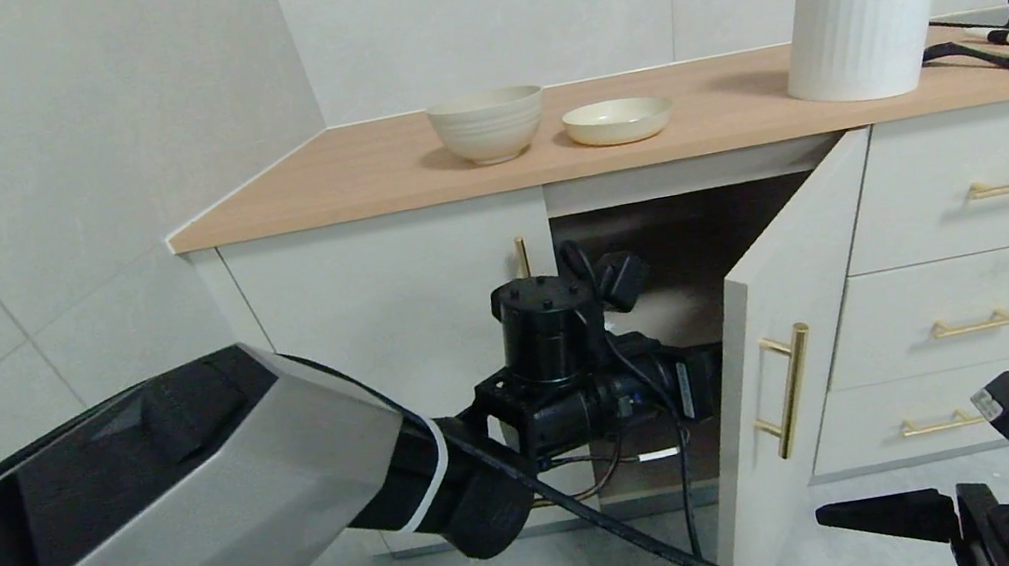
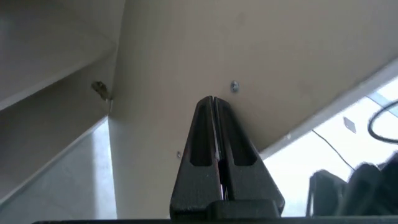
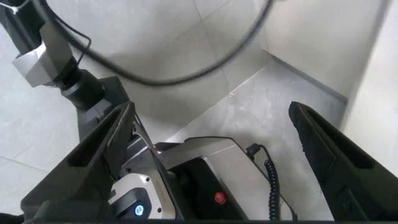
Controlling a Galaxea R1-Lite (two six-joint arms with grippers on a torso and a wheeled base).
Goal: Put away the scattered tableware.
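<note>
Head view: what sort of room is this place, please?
Most likely a kitchen. A wooden countertop sits on white cabinets with drawers, and one cabinet door stands open. A bowl and a shallow dish rest on the countertop. The walls are tiled.

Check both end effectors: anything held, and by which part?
Nothing is held: left end effector shut empty inside the cabinet, right end effector open near the floor; bowl and dish sit on the countertop.
</note>
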